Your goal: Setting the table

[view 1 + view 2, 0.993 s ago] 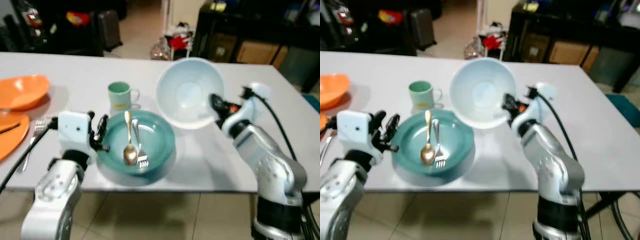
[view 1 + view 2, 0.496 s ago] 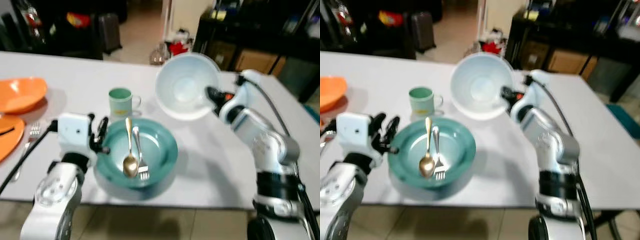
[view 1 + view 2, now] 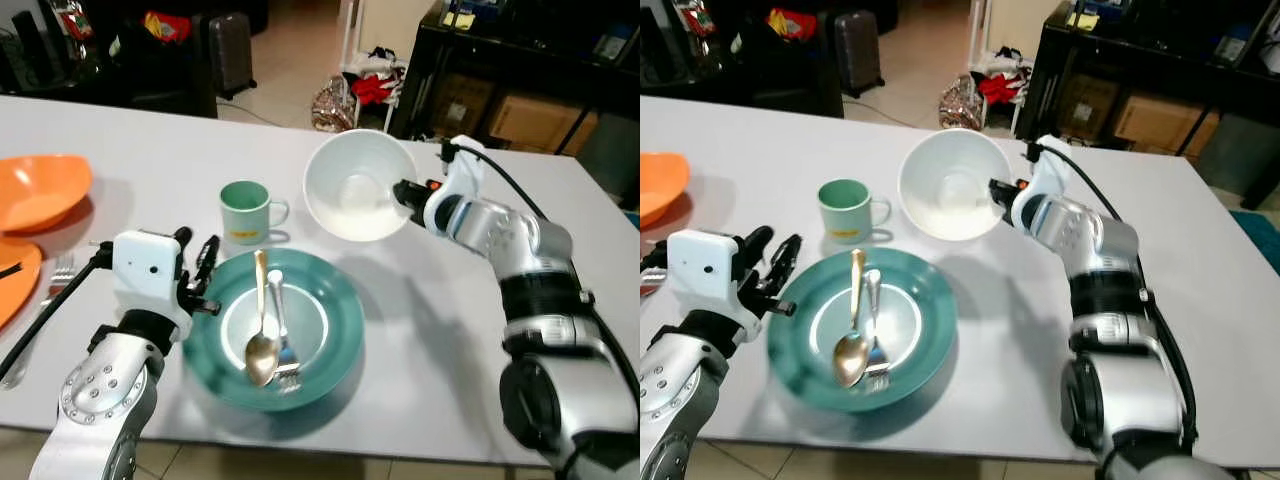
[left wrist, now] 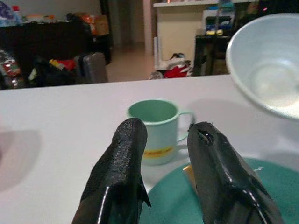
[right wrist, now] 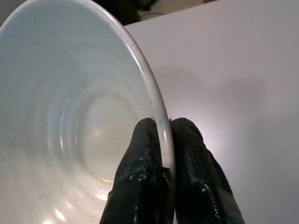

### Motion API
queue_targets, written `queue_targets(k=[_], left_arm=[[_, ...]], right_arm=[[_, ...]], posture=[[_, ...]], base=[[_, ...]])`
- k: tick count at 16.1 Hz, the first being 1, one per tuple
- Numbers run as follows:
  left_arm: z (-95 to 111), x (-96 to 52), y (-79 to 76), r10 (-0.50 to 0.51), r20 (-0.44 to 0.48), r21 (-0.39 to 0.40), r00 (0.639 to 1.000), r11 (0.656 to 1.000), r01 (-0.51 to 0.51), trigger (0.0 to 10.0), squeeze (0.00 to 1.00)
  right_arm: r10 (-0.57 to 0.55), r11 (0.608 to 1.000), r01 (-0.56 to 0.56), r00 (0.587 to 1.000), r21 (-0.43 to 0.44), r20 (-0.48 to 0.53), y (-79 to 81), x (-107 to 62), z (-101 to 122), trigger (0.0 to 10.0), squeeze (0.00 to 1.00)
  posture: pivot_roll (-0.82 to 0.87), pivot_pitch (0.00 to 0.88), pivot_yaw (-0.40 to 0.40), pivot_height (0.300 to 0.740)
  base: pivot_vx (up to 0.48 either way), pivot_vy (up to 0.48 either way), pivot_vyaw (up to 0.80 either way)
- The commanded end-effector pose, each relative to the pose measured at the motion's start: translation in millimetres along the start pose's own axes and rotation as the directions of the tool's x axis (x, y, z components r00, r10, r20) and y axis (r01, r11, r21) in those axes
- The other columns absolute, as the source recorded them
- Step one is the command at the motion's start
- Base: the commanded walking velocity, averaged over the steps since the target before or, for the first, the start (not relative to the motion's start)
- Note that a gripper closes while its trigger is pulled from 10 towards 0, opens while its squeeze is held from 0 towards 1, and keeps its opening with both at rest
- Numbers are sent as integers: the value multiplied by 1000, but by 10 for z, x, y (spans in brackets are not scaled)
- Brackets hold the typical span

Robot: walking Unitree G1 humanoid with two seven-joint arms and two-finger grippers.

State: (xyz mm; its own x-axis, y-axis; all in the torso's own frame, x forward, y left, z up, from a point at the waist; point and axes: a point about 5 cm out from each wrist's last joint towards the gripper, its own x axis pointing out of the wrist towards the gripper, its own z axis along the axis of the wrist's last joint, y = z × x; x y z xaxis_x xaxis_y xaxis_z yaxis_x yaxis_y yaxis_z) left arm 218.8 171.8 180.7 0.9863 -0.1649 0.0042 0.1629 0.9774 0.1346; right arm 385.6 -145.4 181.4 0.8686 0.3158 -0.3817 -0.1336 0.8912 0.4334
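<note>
Right gripper [image 5: 163, 154] pinches white bowl [image 3: 350, 190] rim; lower level at teal plate's [image 3: 335, 350] 1 o'clock. Left gripper [image 4: 163, 154] parted, empty.

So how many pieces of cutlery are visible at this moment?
3: a gold spoon and a silver fork lying in the green plate, plus another fork beside the orange plate. More may be out of frame.
</note>
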Motion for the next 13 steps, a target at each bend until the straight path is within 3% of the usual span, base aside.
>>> queue_targets(k=[1, 6, 10, 13], left_arm=[[5, 14, -54, -57, -5, -3, 998, 998, 57, 10000, 0], [21, 16, -147, -201, -8, -4, 979, 979, 201, 10000, 0], [1, -18, -258, -375, -50, -4, 926, 927, 376, 10000, 0], [-4, -50, -270, -413, -71, 7, 908, 910, 414, 10000, 0]], right_arm=[[-54, 997, 52, 998, 56, 35, -178, -10, 59, 10000, 0], [-89, 981, 78, 995, 175, 55, -220, 80, 96, 10000, 0], [-129, 950, 107, 990, 293, 60, -193, 162, 89, 10000, 0], [-172, 933, 150, 984, 328, 38, -180, 205, 14, 10000, 0]], posture=[[70, 0, -58, 740], [51, 0, -18, 740], [59, 0, -2, 740], [69, 12, -8, 740]], base=[[0, 0, 0], [0, 0, 0], [0, 0, 0], [0, 0, 0]])
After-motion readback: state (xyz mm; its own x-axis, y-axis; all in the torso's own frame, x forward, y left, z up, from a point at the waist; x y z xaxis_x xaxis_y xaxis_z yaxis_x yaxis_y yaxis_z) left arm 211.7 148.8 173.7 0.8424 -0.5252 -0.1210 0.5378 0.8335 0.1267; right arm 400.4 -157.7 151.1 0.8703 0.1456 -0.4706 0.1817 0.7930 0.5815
